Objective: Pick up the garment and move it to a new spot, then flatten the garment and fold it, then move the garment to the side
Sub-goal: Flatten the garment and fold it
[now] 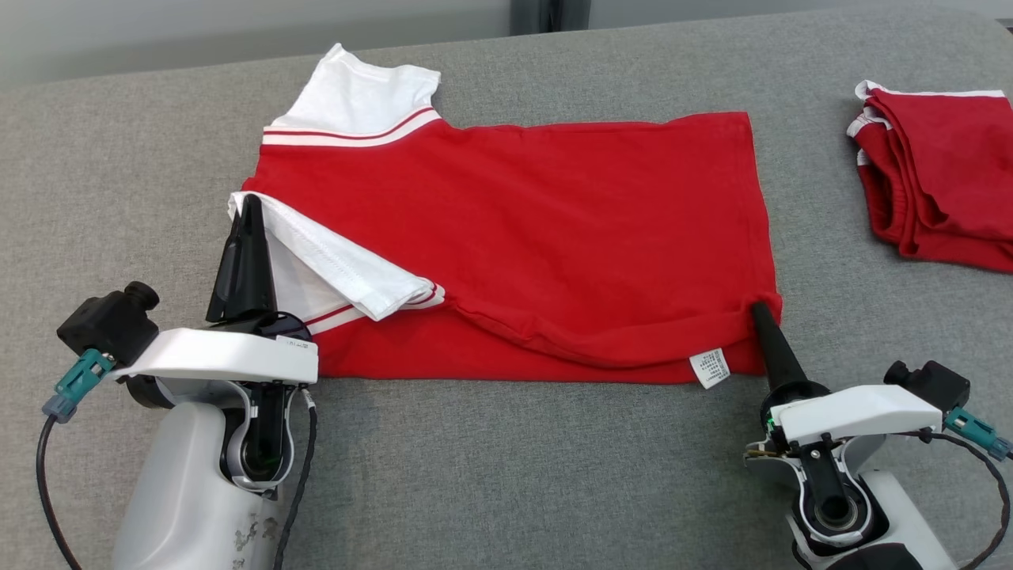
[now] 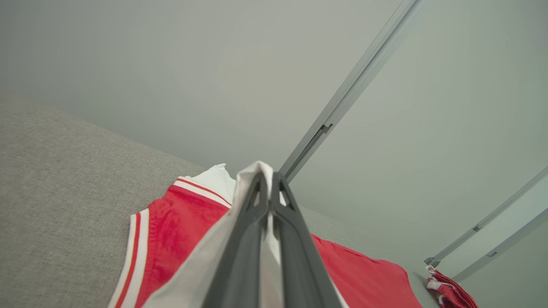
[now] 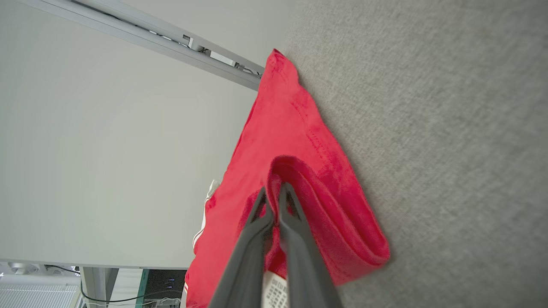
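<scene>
Down on a grey woven fabric surface (image 1: 506, 475), spread flat: red cotton T-shirt with white striped sleeves (image 1: 554, 237). Had its near white sleeve clamped in the closed jaws of the left gripper (image 1: 252, 202), its near hem corner pinched likewise by the right gripper (image 1: 756, 309), beside a white care label (image 1: 710, 368).

You'll find a rumpled red cloth pile (image 1: 942, 174) with white trim lying beyond and to the right of the right gripper (image 1: 758, 310), well apart from it, on the grey fabric tabletop (image 1: 506, 475). Farther off, a pale wall (image 2: 171, 64) carries a slanting metal rail (image 2: 355, 85).
</scene>
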